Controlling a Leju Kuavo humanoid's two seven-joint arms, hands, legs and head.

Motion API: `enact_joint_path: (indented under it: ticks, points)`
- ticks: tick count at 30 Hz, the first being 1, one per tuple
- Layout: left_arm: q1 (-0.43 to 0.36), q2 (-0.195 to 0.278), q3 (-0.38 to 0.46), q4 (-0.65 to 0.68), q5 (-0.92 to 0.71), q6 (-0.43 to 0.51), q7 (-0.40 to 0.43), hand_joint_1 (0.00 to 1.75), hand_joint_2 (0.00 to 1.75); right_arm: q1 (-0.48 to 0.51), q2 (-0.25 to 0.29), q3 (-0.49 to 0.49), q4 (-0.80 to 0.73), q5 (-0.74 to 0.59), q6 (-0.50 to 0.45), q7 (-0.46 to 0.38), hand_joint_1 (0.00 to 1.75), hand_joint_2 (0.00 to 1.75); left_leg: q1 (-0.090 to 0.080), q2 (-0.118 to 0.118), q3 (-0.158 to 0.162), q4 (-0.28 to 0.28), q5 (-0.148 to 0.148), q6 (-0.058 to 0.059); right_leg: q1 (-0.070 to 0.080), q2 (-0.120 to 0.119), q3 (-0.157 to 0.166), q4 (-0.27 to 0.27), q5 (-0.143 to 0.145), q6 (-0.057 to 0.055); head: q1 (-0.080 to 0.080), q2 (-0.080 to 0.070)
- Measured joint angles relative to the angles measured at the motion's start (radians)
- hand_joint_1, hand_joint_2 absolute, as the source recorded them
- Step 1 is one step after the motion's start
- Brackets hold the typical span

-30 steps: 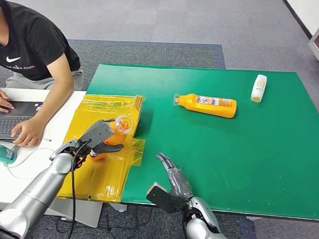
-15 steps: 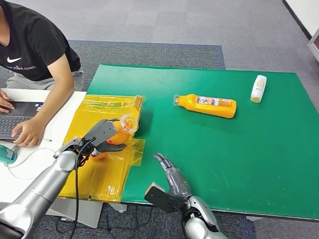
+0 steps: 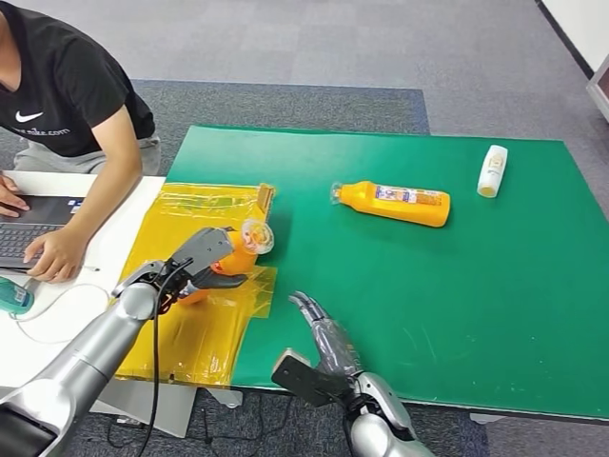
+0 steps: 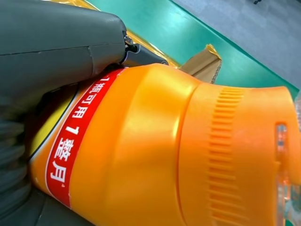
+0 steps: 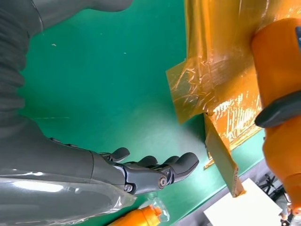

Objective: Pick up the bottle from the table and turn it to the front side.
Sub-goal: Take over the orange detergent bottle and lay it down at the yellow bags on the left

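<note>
My left hand (image 3: 197, 257) grips an orange bottle (image 3: 237, 249) around its body, holding it just above the yellow taped sheet (image 3: 194, 333), its clear cap pointing toward the green mat (image 3: 466, 305). In the left wrist view the bottle (image 4: 160, 150) shows a red label band and ribbed cap, with my left hand (image 4: 53, 52) wrapped over it. My right hand (image 3: 326, 343) hovers open above the mat's near edge, holding nothing; in the right wrist view its fingers (image 5: 142, 172) reach toward the held bottle (image 5: 280, 84).
A second orange bottle (image 3: 395, 202) lies on its side mid-mat. A small white bottle (image 3: 493, 169) lies at the far right. A person (image 3: 65, 95) types on a laptop (image 3: 29, 224) at the white table on the left.
My left hand has carried the orange bottle a little to the right, toward the green mat. My right hand has drifted slightly left and nearer.
</note>
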Motion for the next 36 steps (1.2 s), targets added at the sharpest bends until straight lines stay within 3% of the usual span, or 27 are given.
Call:
enact_joint_path:
  ticks: [36]
  points:
    - [-0.022, -0.024, -0.022, 0.059, 0.009, -0.009, -0.032, 1.75, 1.75, -0.030, 0.016, 0.019, 0.039, -0.016, 0.005, 0.003, 0.00, 1.75, -0.003, -0.004, 0.023, -0.007, -0.009, 0.001, -0.003, -0.004, 0.021, 0.000, -0.014, 0.001, 0.000, 0.000]
